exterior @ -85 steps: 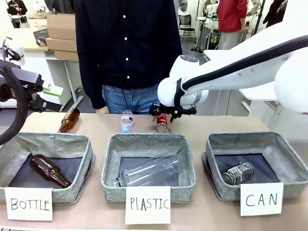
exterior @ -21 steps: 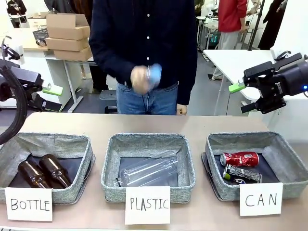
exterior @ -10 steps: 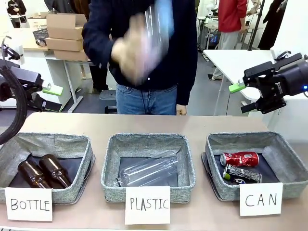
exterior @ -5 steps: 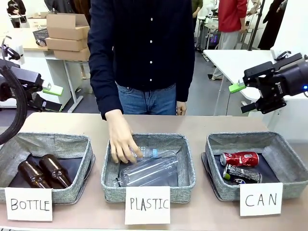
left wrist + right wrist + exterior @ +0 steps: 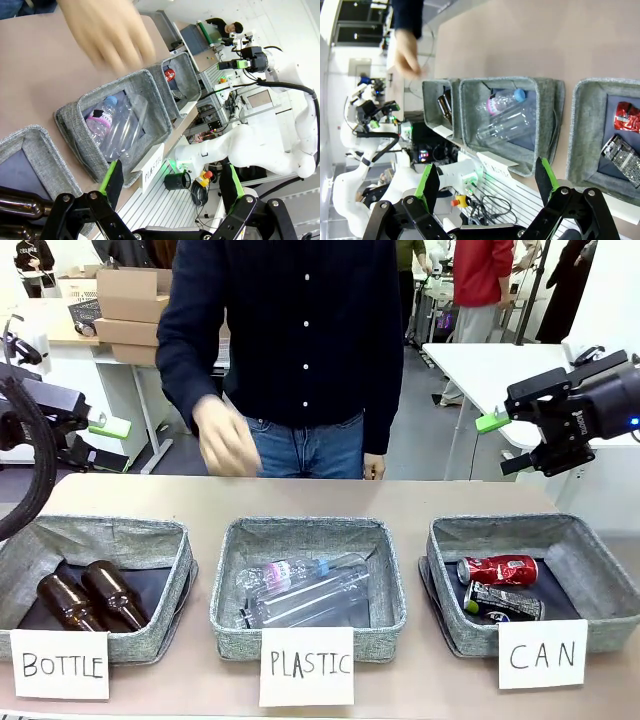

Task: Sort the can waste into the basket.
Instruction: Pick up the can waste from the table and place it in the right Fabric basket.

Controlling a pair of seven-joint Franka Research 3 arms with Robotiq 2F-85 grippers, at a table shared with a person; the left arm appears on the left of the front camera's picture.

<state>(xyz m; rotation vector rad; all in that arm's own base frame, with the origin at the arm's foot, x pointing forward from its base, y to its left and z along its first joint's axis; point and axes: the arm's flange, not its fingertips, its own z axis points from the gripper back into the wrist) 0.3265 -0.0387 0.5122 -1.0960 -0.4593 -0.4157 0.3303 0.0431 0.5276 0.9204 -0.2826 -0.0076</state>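
Both cans in the basket.
Red can and dark can lie in basket, below the open, empty right gripper; left gripper open too.

two cans, seemingly two plastic bottles, two glass bottles.
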